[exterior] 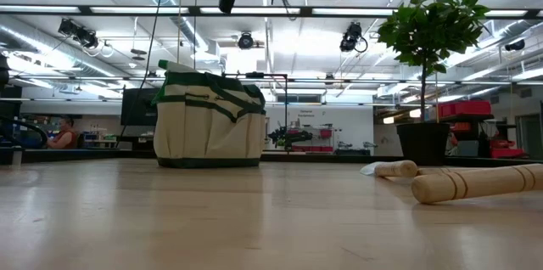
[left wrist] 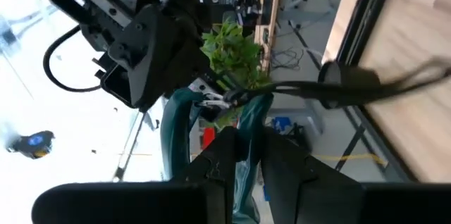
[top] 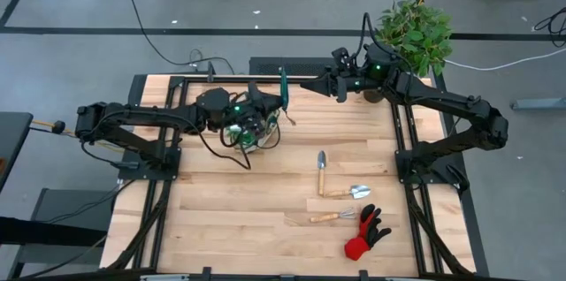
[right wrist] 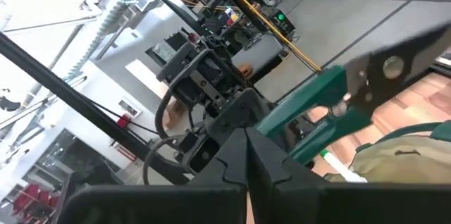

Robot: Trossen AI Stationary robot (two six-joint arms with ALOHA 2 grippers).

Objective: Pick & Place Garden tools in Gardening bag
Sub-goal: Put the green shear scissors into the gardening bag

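The green-handled pruning shears (top: pixel 283 91) hang in the air over the far middle of the table, with my left gripper (top: pixel 270 109) shut on them. Just below stands the tan gardening bag (exterior: pixel 209 121), resting on its flat bottom. My right gripper (top: pixel 305 84) reaches in level from the right. It is shut, with its fingertips (right wrist: pixel 246 136) just short of the shears' green handles (right wrist: pixel 310 111). Two wooden-handled tools (top: pixel 322 170) (top: pixel 329 217), a small trowel (top: pixel 352 193) and a red-and-black glove (top: pixel 365 232) lie flat on the near right. My left gripper pinches one green handle (left wrist: pixel 246 122) of the shears between its two fingers. The fingers come level from the table's left. The shears are lifted clear, above the bag. My right gripper's shut fingertips stand just short of the handles, not touching them.
A leafy potted plant (top: pixel 414 29) stands at the far right corner, behind my right arm. A dark frame rail (top: pixel 230 78) runs along the table's far edge. The near left of the wooden tabletop (top: pixel 221 219) is bare.
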